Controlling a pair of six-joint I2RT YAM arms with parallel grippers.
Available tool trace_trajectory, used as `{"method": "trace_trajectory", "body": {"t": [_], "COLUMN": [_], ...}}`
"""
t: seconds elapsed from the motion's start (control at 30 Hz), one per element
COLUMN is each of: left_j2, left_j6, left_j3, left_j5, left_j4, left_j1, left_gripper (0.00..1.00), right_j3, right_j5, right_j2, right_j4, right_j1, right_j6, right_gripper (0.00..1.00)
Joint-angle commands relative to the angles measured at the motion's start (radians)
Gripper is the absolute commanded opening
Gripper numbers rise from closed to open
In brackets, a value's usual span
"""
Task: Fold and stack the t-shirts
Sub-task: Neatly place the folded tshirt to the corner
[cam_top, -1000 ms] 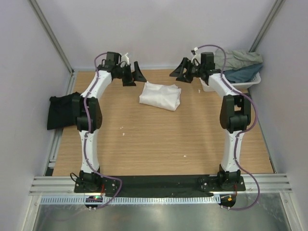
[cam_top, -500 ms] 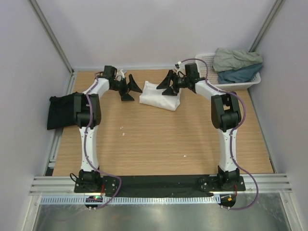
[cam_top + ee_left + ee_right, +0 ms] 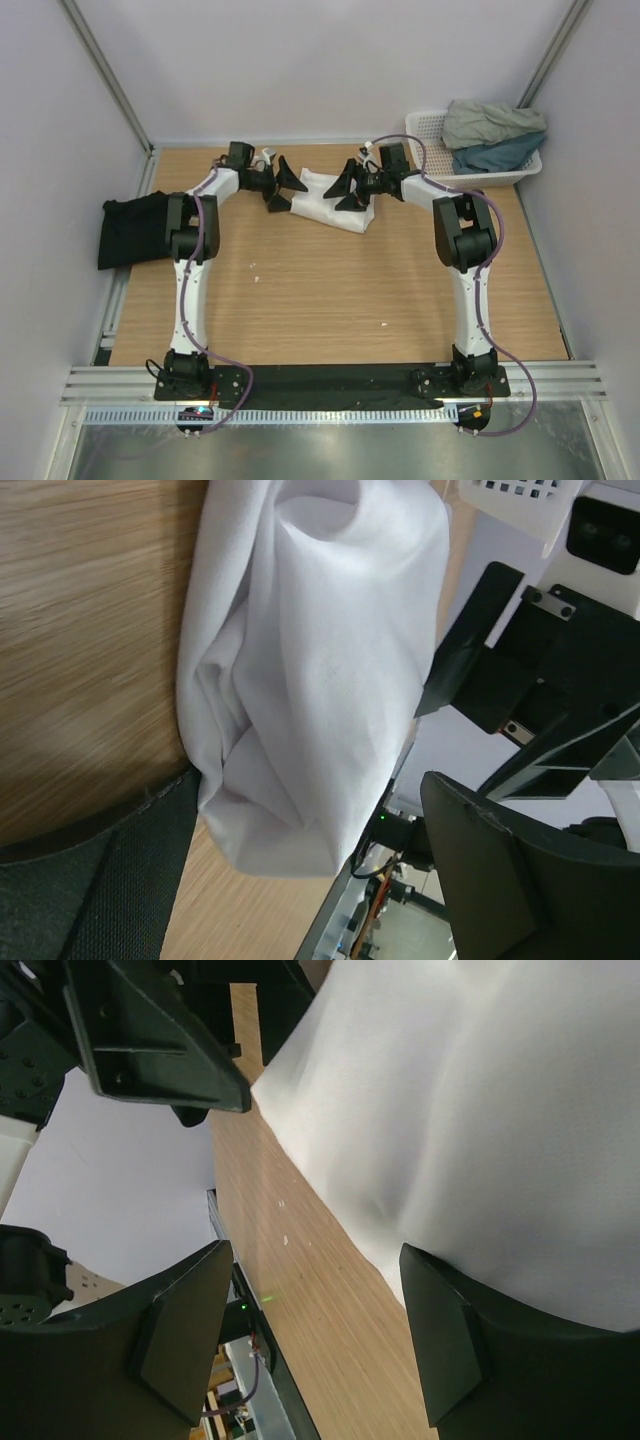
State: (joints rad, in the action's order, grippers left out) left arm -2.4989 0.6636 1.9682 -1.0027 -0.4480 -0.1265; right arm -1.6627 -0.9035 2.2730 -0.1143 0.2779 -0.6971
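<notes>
At the left edge of the table (image 3: 330, 300) lies the black t-shirt (image 3: 130, 230), flattened into a dark block. I take that as the place where the stack is meant to grow.

Next along, at the far side, the left gripper (image 3: 288, 190) has its jaws spread wide with nothing in them. It points rightward at the left edge of the white t-shirt (image 3: 322, 200). From its own camera the cloth bunches just ahead, between the open fingers (image 3: 120, 880) but not pinched.

The white t-shirt sits folded into a lumpy packet at the far middle of the table, between the two arms.

Facing it from the other side, the right gripper (image 3: 343, 192) is open a good way too and also grips nothing, its fingers (image 3: 455, 1330) set low over the middle of the cloth. Flanked like this, the packet looks ready to be taken from both ends, probably for a last fold or a carry.

In the far right corner the white basket (image 3: 428, 125) holds the grey-green t-shirt (image 3: 490, 118) heaped on the teal t-shirt (image 3: 495, 155), both unfolded.
</notes>
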Motion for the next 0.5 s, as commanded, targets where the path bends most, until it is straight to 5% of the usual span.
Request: {"method": "trace_trajectory", "body": {"t": [0.0, 0.47], "left_j2": [-0.064, -0.158], "left_j6": [0.028, 0.088], "left_j3": [0.001, 0.047], "left_j5": [0.023, 0.009], "left_j4": [0.037, 0.107], "left_j1": [-0.039, -0.047], "left_gripper": [0.91, 0.70], "right_j3": [-0.040, -0.057], "right_j5": [0.002, 0.017], "right_j2": [0.043, 0.086], "right_j4": [0.010, 0.013], "right_j1": [-0.003, -0.002], "right_j6": [0.033, 0.053], "right_gripper": [0.74, 0.74]}}
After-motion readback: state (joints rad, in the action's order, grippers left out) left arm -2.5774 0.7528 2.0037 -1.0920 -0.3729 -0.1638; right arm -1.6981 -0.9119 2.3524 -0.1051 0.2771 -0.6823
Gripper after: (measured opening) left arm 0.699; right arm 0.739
